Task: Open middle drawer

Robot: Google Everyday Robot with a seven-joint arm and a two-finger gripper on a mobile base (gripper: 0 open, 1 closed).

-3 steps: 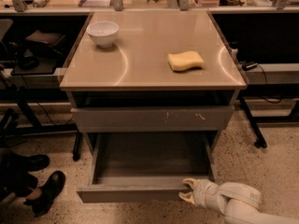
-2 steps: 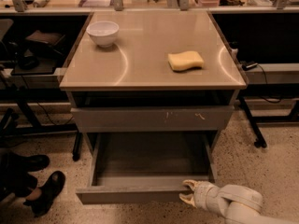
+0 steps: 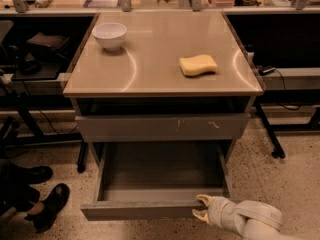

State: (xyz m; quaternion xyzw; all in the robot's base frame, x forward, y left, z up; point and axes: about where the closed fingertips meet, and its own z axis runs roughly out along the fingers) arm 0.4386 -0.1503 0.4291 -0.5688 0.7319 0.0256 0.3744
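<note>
1. Table (image 3: pixel 160 54), filling the frame's centre.
2. The middle drawer (image 3: pixel 140 211), pulled open at lower centre.
3. Gripper (image 3: pixel 201 207), lower right, clamped on that drawer's front rim.
4. Yellow sponge (image 3: pixel 198 65), front right of the tabletop.
5. White bowl (image 3: pixel 110 35), upper left.
</note>
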